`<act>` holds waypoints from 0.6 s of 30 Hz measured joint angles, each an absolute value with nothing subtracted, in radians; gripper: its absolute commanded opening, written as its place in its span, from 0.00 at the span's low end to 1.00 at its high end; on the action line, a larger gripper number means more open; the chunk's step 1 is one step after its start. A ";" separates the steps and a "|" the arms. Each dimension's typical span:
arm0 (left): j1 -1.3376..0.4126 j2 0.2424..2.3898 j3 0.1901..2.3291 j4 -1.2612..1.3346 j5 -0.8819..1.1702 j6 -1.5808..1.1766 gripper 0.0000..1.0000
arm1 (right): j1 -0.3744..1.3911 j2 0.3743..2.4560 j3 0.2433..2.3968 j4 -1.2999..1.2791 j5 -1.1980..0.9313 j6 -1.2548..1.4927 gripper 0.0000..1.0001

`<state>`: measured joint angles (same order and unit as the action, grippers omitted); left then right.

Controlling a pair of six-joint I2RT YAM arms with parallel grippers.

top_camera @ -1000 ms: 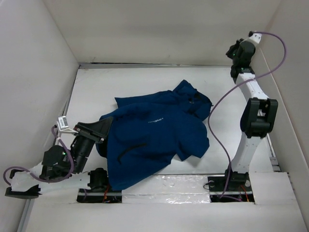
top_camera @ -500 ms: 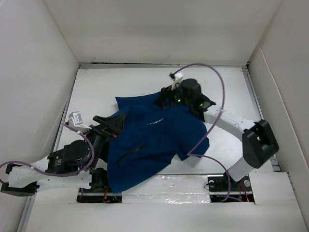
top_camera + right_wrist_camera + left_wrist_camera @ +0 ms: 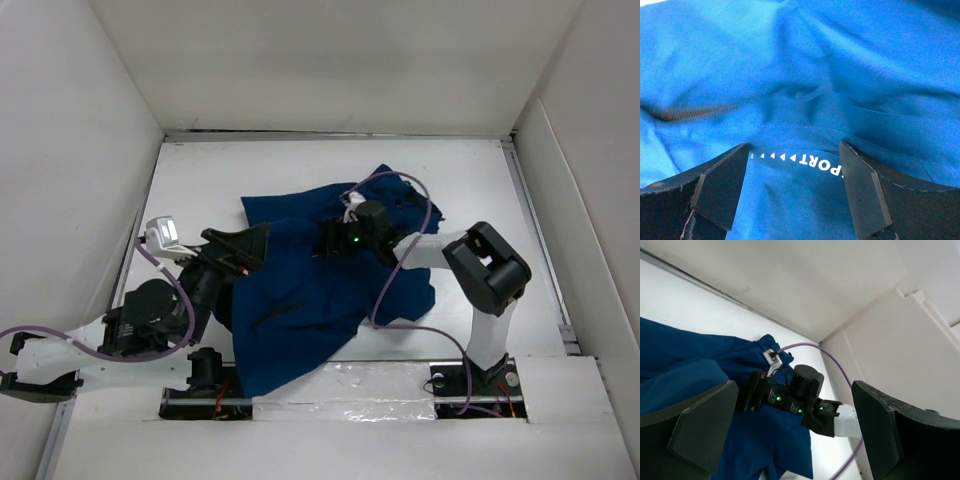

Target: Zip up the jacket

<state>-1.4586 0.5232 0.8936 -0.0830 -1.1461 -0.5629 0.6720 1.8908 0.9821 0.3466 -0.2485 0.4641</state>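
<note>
The dark blue jacket (image 3: 320,300) lies crumpled in the middle of the white table, collar toward the back right. My right gripper (image 3: 326,244) hovers low over its chest, open, its fingers either side of the small white logo (image 3: 796,160) with only fabric (image 3: 800,65) beneath; it grips nothing. A dark pocket zipper (image 3: 685,114) shows to the left of the logo. My left gripper (image 3: 248,250) is raised at the jacket's left edge, open and empty. In the left wrist view its fingers (image 3: 695,432) frame the jacket (image 3: 685,365) and the right arm's wrist (image 3: 800,395). The front zipper is not visible.
White walls (image 3: 90,150) enclose the table on the left, back and right. The right arm's purple cable (image 3: 405,250) loops over the jacket's collar area. Bare table surface (image 3: 200,180) shows at the back left and along the right side.
The right arm swung from the far right corner down onto the jacket's chest and its jaws opened. The left gripper opened and rose toward the jacket's left edge.
</note>
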 measured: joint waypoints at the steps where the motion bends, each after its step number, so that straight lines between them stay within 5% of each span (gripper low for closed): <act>1: -1.459 0.516 0.900 -0.078 -1.142 -0.552 0.99 | 0.628 1.886 0.960 0.382 -0.262 0.495 0.80; 9: -1.458 0.439 0.965 -0.132 -1.165 -0.556 0.99 | 0.324 1.876 1.008 0.392 -0.172 0.592 0.82; 18: -1.458 0.371 0.925 -0.024 -1.210 -0.456 0.99 | 0.362 1.978 1.483 0.178 -0.210 0.471 0.87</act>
